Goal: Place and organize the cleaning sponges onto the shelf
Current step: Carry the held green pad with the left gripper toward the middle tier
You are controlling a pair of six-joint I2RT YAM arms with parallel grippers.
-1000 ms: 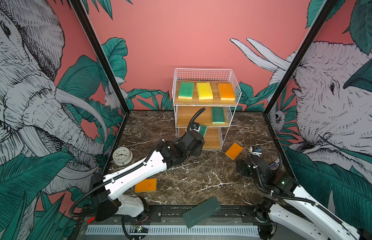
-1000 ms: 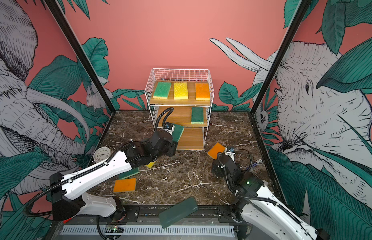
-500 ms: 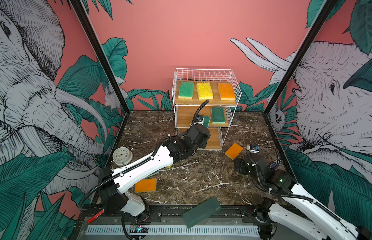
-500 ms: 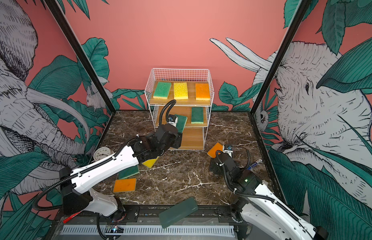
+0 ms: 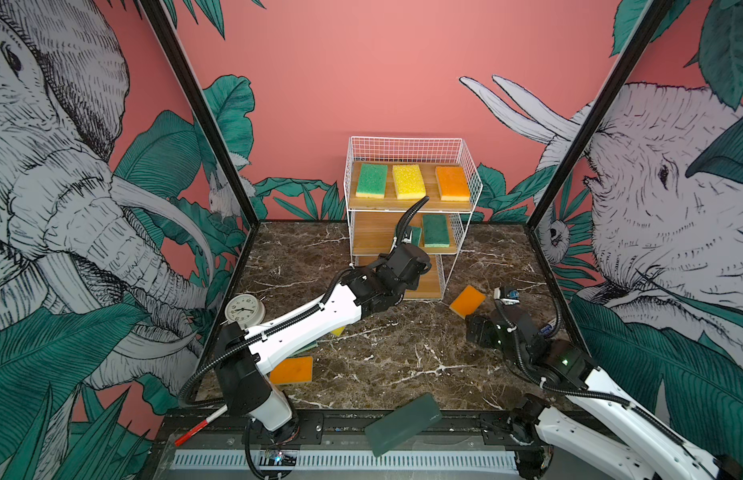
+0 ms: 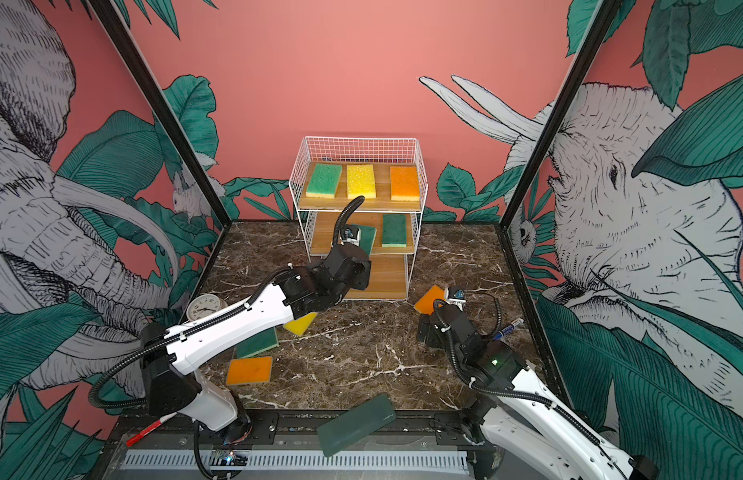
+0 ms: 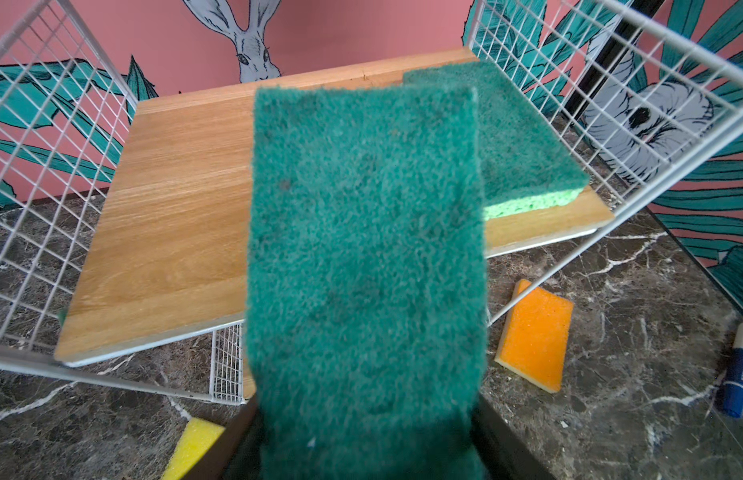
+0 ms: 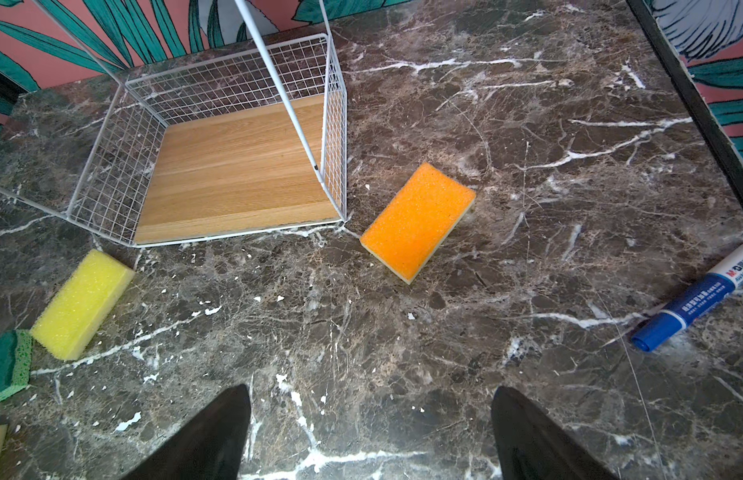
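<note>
Left gripper (image 7: pixel 365 436): my fingers are part-way apart and clamped on one short end of the held sponge (image 7: pixel 365 270). Its dark green scouring face is turned towards my wrist camera.
Held sponge: it reaches out from my grip over the middle board (image 7: pixel 174 208) of the shelf (image 5: pixel 403 139). In a top view it sits tilted (image 6: pixel 367 239). I cannot tell whether its far end touches the wood.
Its neighbour: the dark green sponge (image 7: pixel 523 137) lies flat on the same board, just beside my sponge and towards the right wire wall.
Top board (image 5: pixel 403 203): it holds three in a row, the green sponge (image 5: pixel 372 180), the yellow sponge (image 5: pixel 408 181) and the orange sponge (image 5: pixel 452 183).
Bottom board (image 8: pixel 237 174): bare wood.
Right gripper (image 8: pixel 372 392): my fingers stand wide apart with nothing between them, low over the marble table (image 8: pixel 527 124).
Loose orange sponge (image 8: pixel 417 220): it lies flat on the marble, ahead of my right fingers and just beside the shelf's front right corner.
Loose yellow sponge (image 8: pixel 81 305): it lies on the marble near the shelf's front left corner.
Green-backed sponge (image 6: pixel 257 343): it lies just beside the loose yellow sponge, partly under my left arm.
Front orange sponge (image 6: pixel 249 370): it lies on the marble nearer my left base.
Other items: a clock (image 5: pixel 244 309) stands at the left wall, a blue marker (image 8: pixel 694 299) lies by the right wall, and a dark green slab (image 5: pixel 403 424) lies on the front rail.
</note>
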